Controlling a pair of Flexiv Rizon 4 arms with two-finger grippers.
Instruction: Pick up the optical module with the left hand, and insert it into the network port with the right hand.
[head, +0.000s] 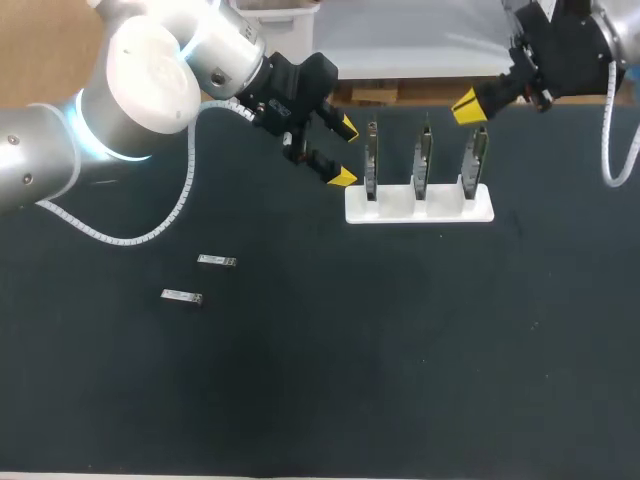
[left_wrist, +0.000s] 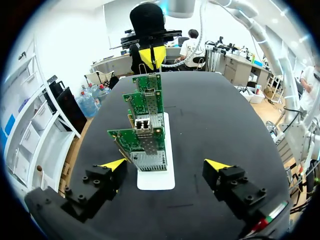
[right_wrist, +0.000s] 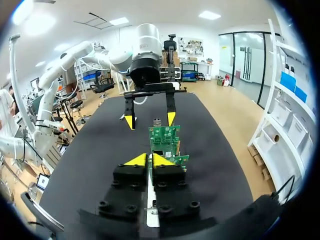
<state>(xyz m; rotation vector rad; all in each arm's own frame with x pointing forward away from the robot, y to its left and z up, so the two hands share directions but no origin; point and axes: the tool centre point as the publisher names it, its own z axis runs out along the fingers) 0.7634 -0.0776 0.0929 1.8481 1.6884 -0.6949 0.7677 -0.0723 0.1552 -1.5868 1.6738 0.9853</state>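
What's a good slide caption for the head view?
Open left gripper and shut right gripper near the three-board holder; two optical modules lie on the table.

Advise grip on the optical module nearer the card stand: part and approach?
Pinch its long sides at mid-length, left gripper coming straight down. The optical module lies flat, thin and elongated; the second module sits apart, so there should be room.

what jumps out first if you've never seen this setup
The white rack holding three upright green circuit boards at the far side of the black table, flanked by the left gripper, open at its left end, and the right gripper, shut at its right. Next, two small silver optical modules lying on the table's left.
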